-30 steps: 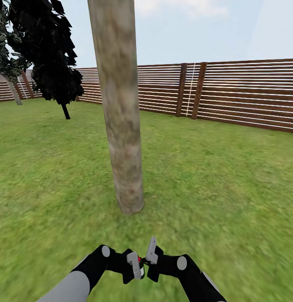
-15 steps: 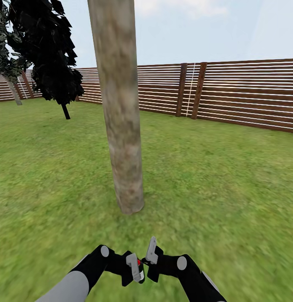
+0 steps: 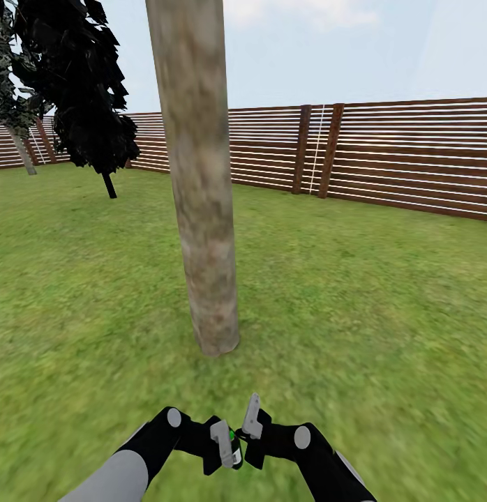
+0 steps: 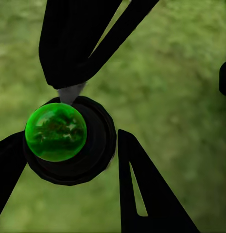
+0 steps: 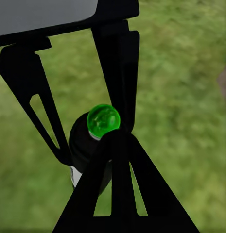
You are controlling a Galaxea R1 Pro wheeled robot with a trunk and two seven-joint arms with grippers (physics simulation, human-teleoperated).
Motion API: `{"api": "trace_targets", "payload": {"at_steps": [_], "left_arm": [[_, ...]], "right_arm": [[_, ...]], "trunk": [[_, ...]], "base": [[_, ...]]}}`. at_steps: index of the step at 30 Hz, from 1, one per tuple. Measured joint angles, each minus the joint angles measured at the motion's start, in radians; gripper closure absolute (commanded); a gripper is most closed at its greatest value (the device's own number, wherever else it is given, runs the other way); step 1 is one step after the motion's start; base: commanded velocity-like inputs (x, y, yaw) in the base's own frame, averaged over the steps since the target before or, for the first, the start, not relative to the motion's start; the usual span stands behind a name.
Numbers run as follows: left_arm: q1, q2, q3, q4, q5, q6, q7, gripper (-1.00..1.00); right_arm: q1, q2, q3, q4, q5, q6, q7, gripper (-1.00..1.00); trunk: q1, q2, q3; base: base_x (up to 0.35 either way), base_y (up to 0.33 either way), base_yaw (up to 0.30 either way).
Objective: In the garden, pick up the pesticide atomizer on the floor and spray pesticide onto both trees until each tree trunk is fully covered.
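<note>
The pesticide atomizer (image 3: 234, 439) is a small black bottle with a glowing green dome on top (image 4: 57, 131) (image 5: 103, 120). It hangs low over the grass. My left gripper (image 3: 226, 443) (image 4: 69, 140) is shut on its body, one finger on each side. My right gripper (image 3: 252, 418) (image 5: 116, 138) is shut, its joined tips resting against the green dome. Straight ahead, a short way beyond both grippers, stands a thick mottled grey-brown tree trunk (image 3: 201, 209). A second tree trunk (image 3: 21, 155) stands far off at the left by the fence. The pesticide is out of view.
Green lawn (image 3: 383, 300) spreads all around, ringed by a brown slatted fence (image 3: 411, 153). A narrow black-leaved tree (image 3: 83, 90) stands at the back left.
The dome on the atomizer has turned from red to green. Both arms and the camera have hardly moved.
</note>
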Motion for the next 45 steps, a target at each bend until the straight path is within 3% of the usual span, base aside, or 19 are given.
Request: {"api": "trace_targets", "payload": {"at_steps": [17, 23, 32, 33, 36, 41, 42, 43, 44, 45], "left_arm": [[0.001, 0.010, -0.002, 0.000, -0.002, -0.003, 0.001, 1.00], [0.008, 0.110, -0.011, 0.000, -0.019, -0.001, 0.002, 1.00], [0.010, 0.315, -0.014, 0.001, -0.013, 0.000, 0.003, 1.00], [0.010, 0.332, -0.013, 0.002, -0.010, 0.001, 0.003, 1.00], [0.012, 0.378, -0.006, 0.003, -0.004, 0.005, 0.004, 1.00], [0.017, 0.391, 0.005, 0.003, 0.001, 0.012, 0.020, 1.00], [0.017, 0.391, 0.026, 0.006, 0.002, 0.013, 0.036, 1.00], [0.017, 0.389, 0.058, 0.020, 0.002, 0.014, 0.062, 1.00], [0.020, 0.386, 0.104, 0.048, 0.001, 0.013, 0.098, 1.00], [0.021, 0.383, 0.169, 0.075, 0.005, 0.013, 0.147, 1.00]], "right_arm": [[0.000, 0.000, -0.001, 0.000, 0.000, 0.000, 0.000, 1.00], [0.000, 0.000, -0.001, 0.000, 0.000, 0.000, 0.001, 1.00], [0.000, 0.000, -0.005, 0.006, 0.000, 0.001, 0.030, 1.00], [0.000, 0.000, -0.009, 0.007, 0.000, 0.001, 0.030, -1.00], [0.000, 0.000, -0.014, 0.006, 0.000, 0.001, 0.029, -1.00], [0.000, 0.000, -0.015, 0.008, 0.004, 0.000, 0.016, -1.00], [0.000, 0.000, -0.015, 0.018, 0.004, 0.000, -0.007, -1.00], [0.000, -0.018, -0.017, 0.038, 0.003, 0.000, -0.044, -1.00], [0.001, -0.047, -0.034, 0.072, -0.001, 0.000, -0.100, -1.00], [0.001, -0.071, -0.076, 0.121, -0.014, 0.000, -0.171, -1.00]], "trunk": [[0.000, 0.000, 0.000], [0.000, 0.000, 0.000], [0.000, 0.000, 0.000], [0.000, 0.000, 0.000], [0.000, 0.000, 0.000], [0.000, 0.000, 0.000], [0.000, 0.000, 0.000], [0.000, 0.000, 0.000], [0.000, 0.000, 0.000], [0.000, 0.000, 0.000]], "base": [[0.000, 0.000, 0.000], [0.000, 0.000, 0.000], [0.000, 0.000, 0.000], [0.000, 0.000, 0.000], [0.000, 0.000, 0.000], [0.000, 0.000, 0.000], [0.000, 0.000, 0.000], [0.000, 0.000, 0.000], [0.000, 0.000, 0.000], [0.000, 0.000, 0.000]]}}
